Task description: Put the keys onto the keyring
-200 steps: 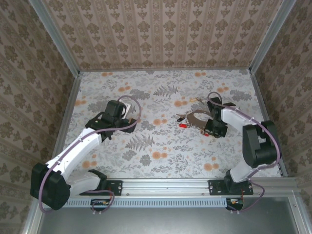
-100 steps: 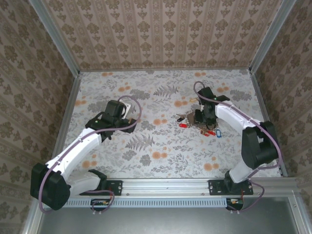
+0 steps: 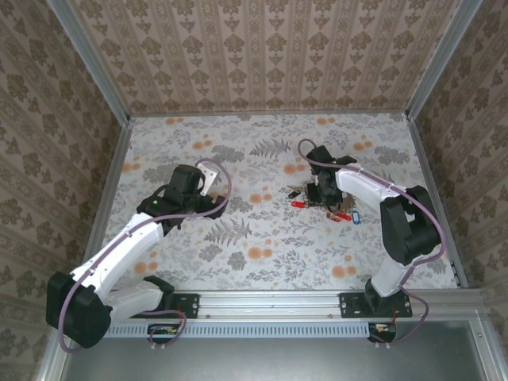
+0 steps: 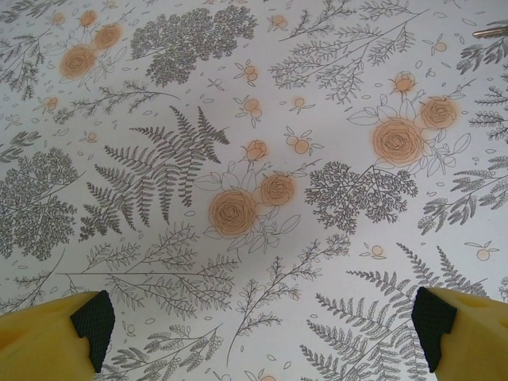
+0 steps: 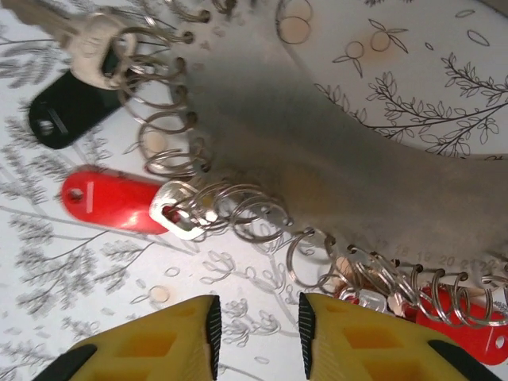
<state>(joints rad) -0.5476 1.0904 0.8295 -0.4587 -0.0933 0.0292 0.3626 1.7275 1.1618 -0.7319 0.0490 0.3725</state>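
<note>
Keys (image 5: pixel 111 198) look mostly hooked along the keyring (image 5: pixel 333 182), mid-right on the worktop (image 3: pixel 254 238). Right end effector (image 5: pixel 258 329) hovers close, slightly parted, holding nothing. Left end effector (image 4: pixel 262 321) is spread wide, parked out of its way.

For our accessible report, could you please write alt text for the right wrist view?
A grey-brown keyring lined with wire rings crosses the floral table, a red-headed key and a black-headed key at its left. The right tool sits at the bottom, yellow jaws slightly apart and empty.

My yellow plastic fingers (image 5: pixel 151 341); red plastic key heads (image 5: pixel 111 200); a white table cover (image 4: pixel 238 79) printed with grey ferns and orange roses.
</note>
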